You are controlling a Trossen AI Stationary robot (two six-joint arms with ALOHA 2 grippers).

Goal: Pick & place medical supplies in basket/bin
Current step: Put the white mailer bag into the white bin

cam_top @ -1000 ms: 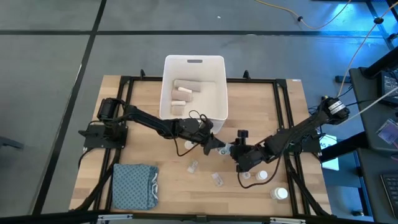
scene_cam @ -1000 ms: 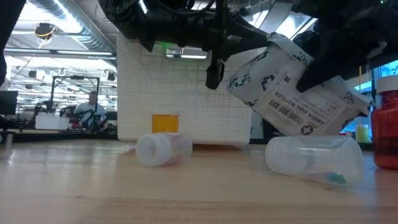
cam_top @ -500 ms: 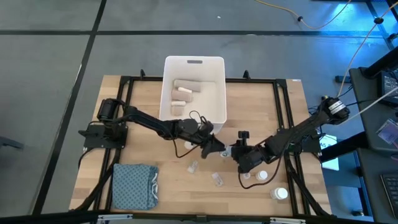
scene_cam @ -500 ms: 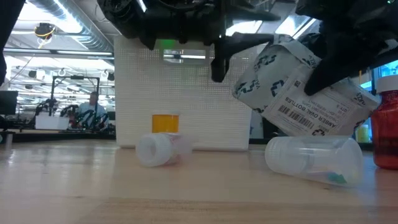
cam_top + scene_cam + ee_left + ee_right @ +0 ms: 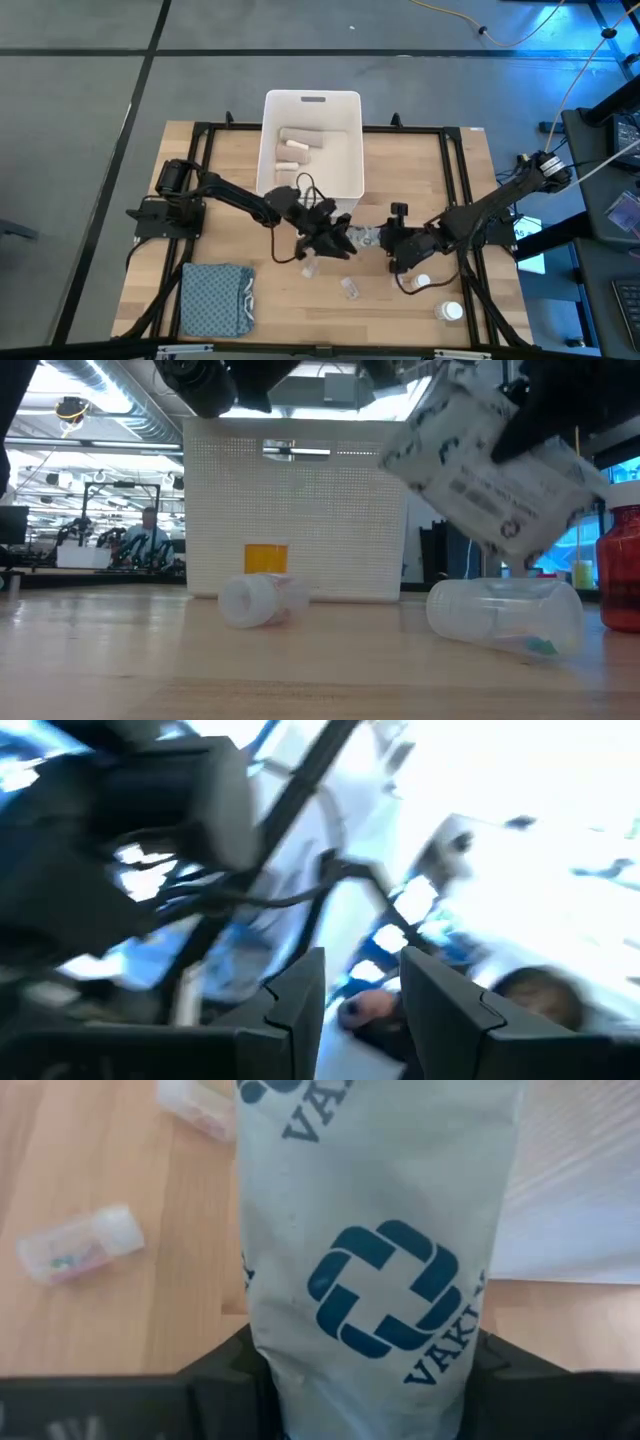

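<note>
Left gripper [image 5: 341, 243] released, packet [image 5: 366, 238] clamped in right gripper [image 5: 388, 240]

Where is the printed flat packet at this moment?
The printed packet is off the table, held in the right gripper near the table's middle. In the high view it sits just in front of the white bin, beside the left gripper.

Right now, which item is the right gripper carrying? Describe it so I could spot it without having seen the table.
Start at the white bin at the table's far middle. Just in front of its near right corner, the right gripper holds a flat grey-white packet clear of the table. Unlike the clear vials lying on the wood below, it is a soft pouch printed with dark blue cross logos and a barcode label.
</note>
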